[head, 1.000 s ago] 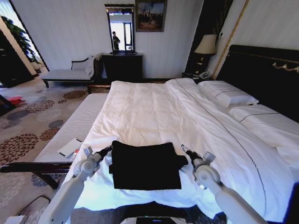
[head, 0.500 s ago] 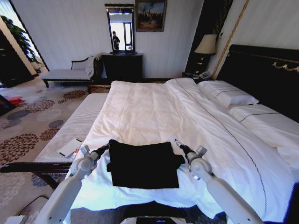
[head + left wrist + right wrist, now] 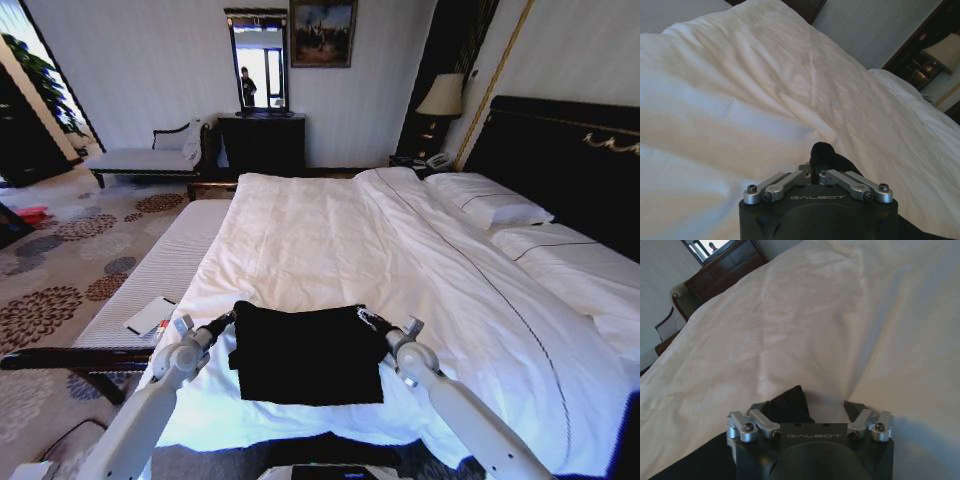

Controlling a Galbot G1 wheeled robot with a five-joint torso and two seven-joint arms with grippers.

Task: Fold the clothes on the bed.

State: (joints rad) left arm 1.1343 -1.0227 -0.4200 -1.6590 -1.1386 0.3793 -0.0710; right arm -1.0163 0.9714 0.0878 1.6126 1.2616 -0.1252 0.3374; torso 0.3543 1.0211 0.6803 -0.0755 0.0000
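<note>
Left pincer (image 3: 816, 161) pinching black T-shirt (image 3: 305, 352); right pincer (image 3: 826, 409) spread, perhaps touching it.

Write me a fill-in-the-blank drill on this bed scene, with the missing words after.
1. The black T-shirt lies on the white ____ of the bed.
2. The left gripper is shut on the T-shirt's ____ far corner.
3. The right gripper is at the T-shirt's ____ far corner, jaws open.

Missing words: duvet; left; right
</note>
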